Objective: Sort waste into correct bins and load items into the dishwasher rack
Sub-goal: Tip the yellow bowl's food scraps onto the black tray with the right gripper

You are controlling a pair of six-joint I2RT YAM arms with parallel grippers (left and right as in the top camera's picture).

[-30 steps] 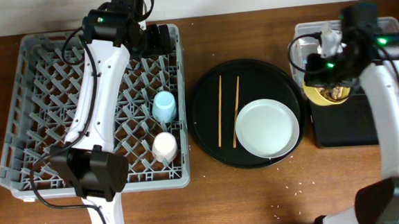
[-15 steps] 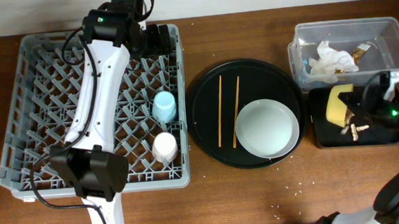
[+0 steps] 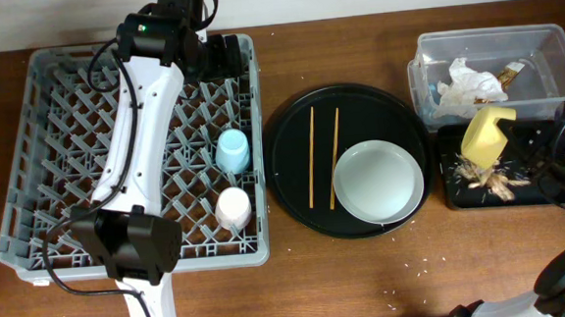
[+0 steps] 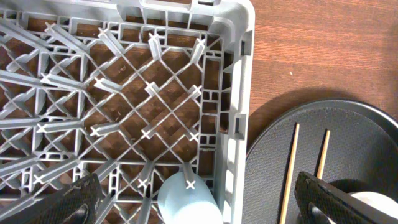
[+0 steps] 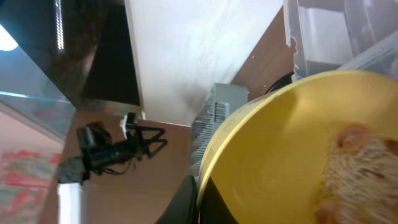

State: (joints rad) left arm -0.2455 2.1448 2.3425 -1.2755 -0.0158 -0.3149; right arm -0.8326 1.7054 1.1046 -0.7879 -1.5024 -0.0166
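Observation:
My right gripper (image 3: 523,144) is shut on the rim of the yellow bowl (image 3: 487,133) and holds it tipped on edge over the shallow black tray (image 3: 462,195). Tan food scraps (image 3: 487,174) lie on that tray. In the right wrist view the jaws (image 5: 202,194) pinch the bowl (image 5: 292,143), and some scraps (image 5: 360,171) cling inside it. The clear tub (image 3: 433,43) holds tissues (image 3: 470,83) and a gold-brown wrapper (image 3: 511,73). My left gripper (image 3: 222,54) is open over the grey rack (image 3: 43,104); in the left wrist view its fingers (image 4: 202,202) are wide apart.
The light blue cup (image 3: 233,150) and the small white cup (image 3: 233,208) sit in the rack's right side. The round black tray (image 3: 293,168) holds two chopsticks (image 3: 312,157) and the white plate (image 3: 378,180). Small crumbs dot the table's front.
My right arm swung out to the right, carrying the bowl from beside the tub to over the black tray and tipping it. Scraps now lie on the tray. The left arm is still.

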